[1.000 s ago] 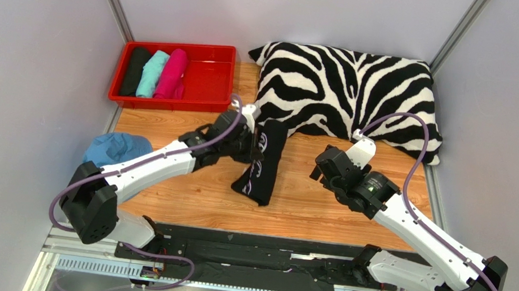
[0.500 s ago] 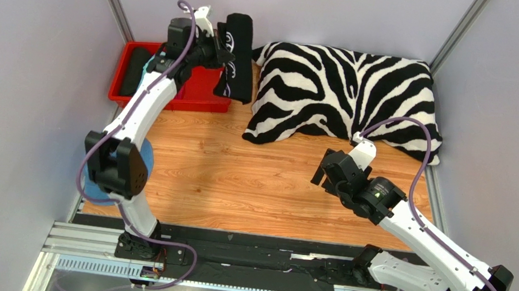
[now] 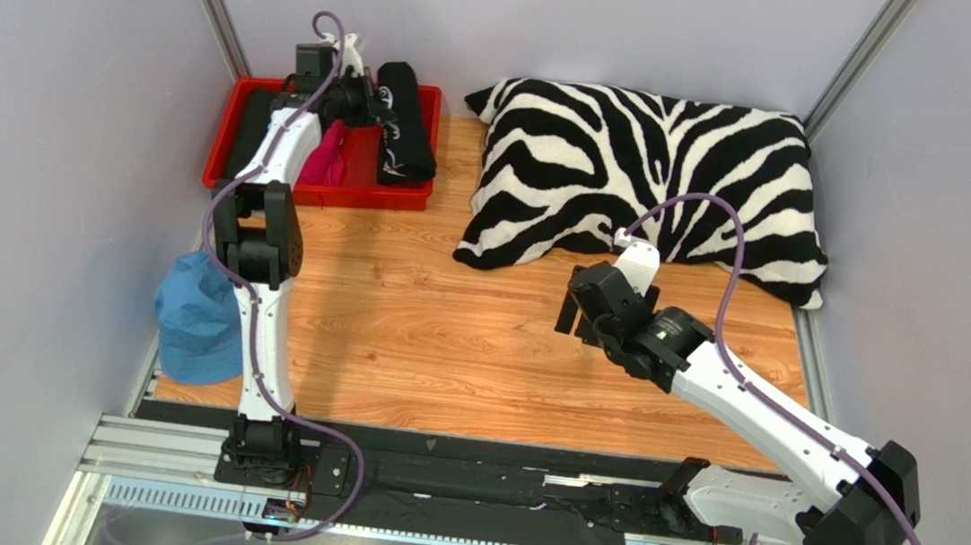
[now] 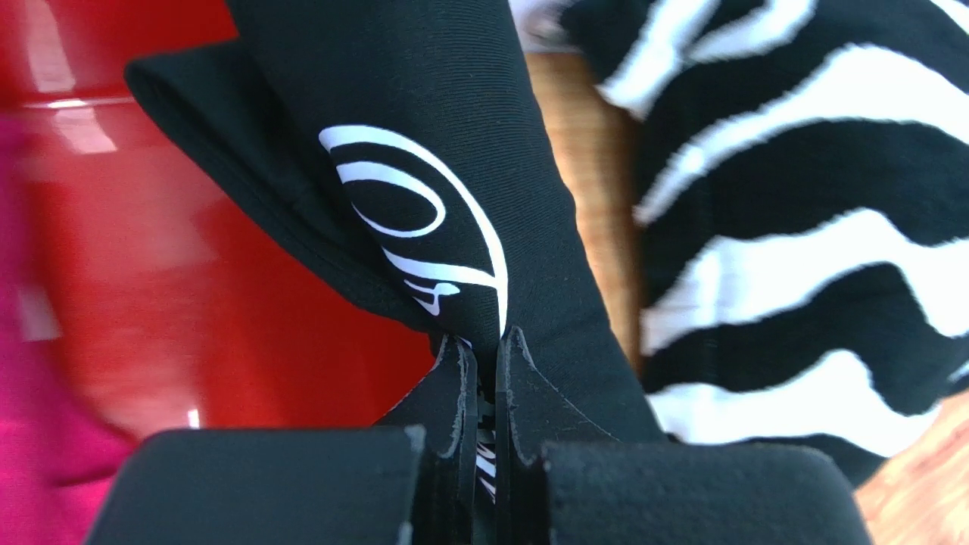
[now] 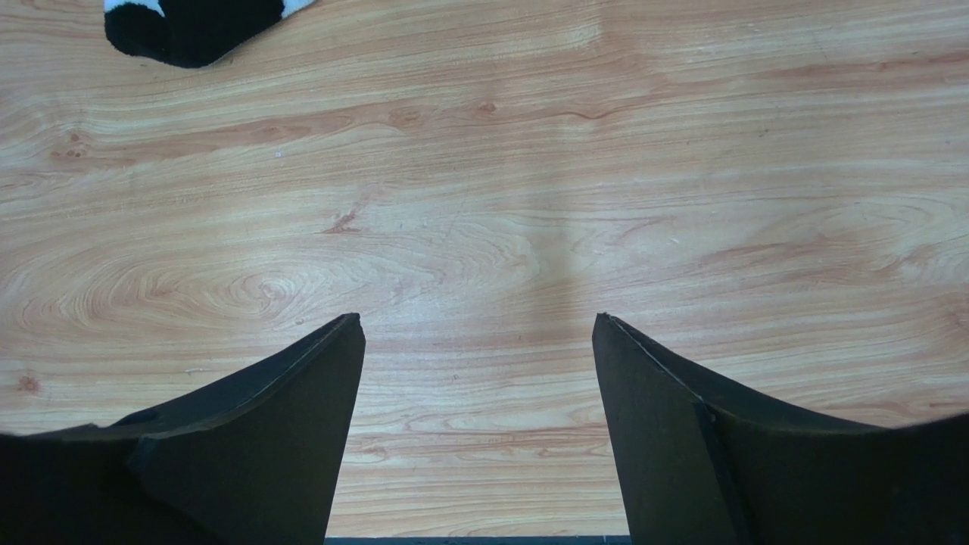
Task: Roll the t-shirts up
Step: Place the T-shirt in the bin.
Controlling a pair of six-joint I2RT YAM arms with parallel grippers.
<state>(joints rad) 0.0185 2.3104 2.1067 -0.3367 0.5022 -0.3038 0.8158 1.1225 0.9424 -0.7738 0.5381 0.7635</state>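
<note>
Left wrist, left gripper (image 4: 483, 346) pinching black t-shirt (image 4: 432, 114)

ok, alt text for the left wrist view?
The left hand, shut, pinches a black cotton t-shirt with a white print. Behind it lie a glossy red plastic tray on the left, with a pink cloth at the edge, and a zebra-striped pillow on the right.

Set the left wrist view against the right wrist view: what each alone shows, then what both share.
Left wrist only: the left hand shut on the black printed t-shirt, the red bin and a pink t-shirt behind it. Right wrist only: the right hand, open and empty. Both: the zebra-striped pillow and the wooden tabletop.
</note>
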